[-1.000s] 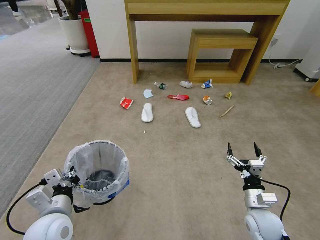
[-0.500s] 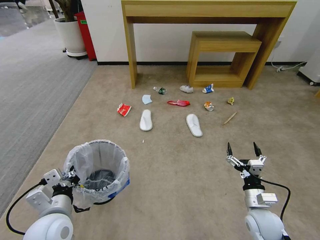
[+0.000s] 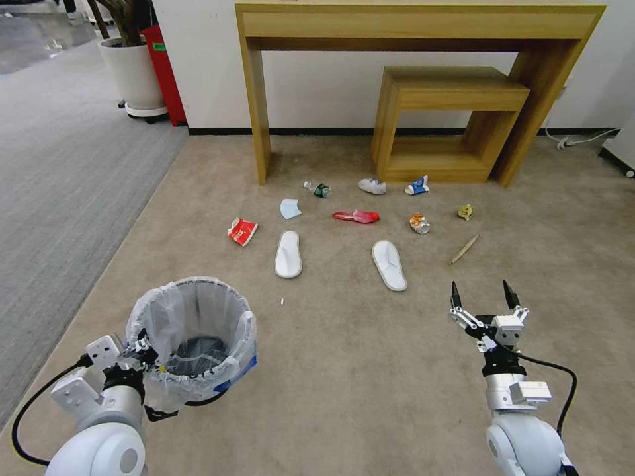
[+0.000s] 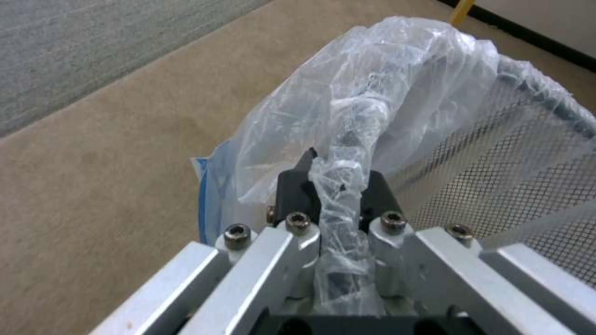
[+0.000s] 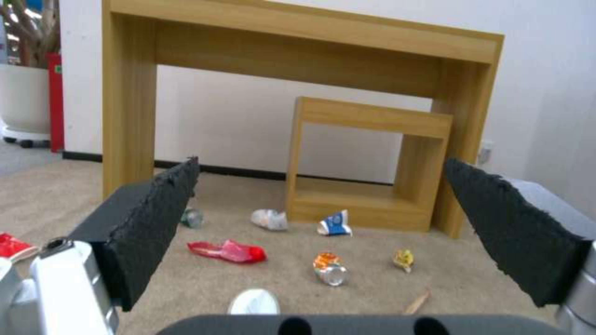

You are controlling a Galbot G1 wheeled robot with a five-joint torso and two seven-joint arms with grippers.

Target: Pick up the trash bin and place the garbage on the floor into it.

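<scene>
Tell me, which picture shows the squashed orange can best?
The right wrist view: the orange can sits close and central on the floor, between the open right end effector. The head view shows it small and farther off. The left wrist view faces the trash bin.

Even, bright indoor light falls from above across the carpet (image 3: 370, 370) — shadows are soft and short, with darker shade under the tall table (image 3: 417, 26). The head view bows at its edges, table legs slanting inward toward the floor. In the left wrist view the bag (image 4: 372, 93) catches pale sheen while the near metal linkage is blurred; the right wrist view is soft throughout — its close black pads (image 5: 155, 218) out of focus.
</scene>
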